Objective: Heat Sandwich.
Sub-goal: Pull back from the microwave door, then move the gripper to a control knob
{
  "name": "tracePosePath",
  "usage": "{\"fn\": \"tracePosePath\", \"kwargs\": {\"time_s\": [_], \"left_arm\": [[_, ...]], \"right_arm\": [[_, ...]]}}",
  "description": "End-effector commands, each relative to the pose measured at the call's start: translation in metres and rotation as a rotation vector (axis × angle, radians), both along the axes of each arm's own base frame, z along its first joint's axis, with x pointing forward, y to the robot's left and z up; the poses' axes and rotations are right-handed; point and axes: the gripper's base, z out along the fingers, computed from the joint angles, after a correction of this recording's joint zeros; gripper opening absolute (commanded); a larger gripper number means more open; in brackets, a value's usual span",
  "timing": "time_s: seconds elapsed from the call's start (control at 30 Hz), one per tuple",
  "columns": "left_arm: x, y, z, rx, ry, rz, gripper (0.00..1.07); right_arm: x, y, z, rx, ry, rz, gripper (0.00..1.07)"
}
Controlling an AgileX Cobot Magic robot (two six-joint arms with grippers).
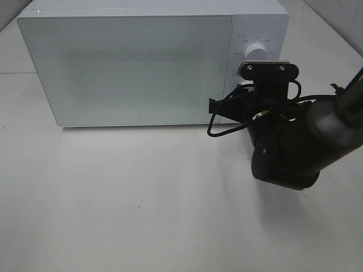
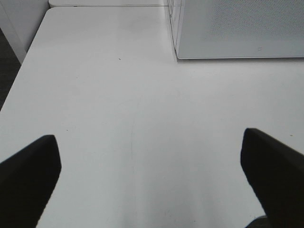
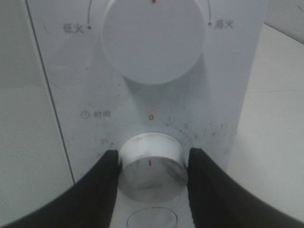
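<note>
Timer-setting step, judging by the right gripper (image 3: 151,165): jaws clasp the timer knob (image 3: 152,178), pointer at 0. Next: turn it clockwise without slipping. The left gripper (image 2: 151,178) hangs wide open over the table (image 2: 142,95). Sandwich not visible; microwave (image 1: 125,68) door shut, presumably with it inside.

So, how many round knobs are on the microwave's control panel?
2. The upper knob is at the panel's top; the lower knob sits directly under it, held between the fingers of the right gripper. More could hide below, where the view cuts off.
</note>
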Motion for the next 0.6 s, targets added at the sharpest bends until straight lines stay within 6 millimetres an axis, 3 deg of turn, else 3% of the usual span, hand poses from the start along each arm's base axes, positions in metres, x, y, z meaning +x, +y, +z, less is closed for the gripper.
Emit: {"fn": "tracePosePath", "kwargs": {"time_s": [0.03,0.6], "left_arm": [[-0.0033,-0.0001,-0.0011,0.000,-0.031,-0.006,0.98],[-0.0033,-0.0001,-0.0011,0.000,-0.031,-0.006,0.98]], "right_arm": [[0.0033,0.0044,0.0129,0.024,-0.079,0.017,0.14],[0.0039,0.0034,0.0180,0.497,-0.162,-0.060,0.14]]}}
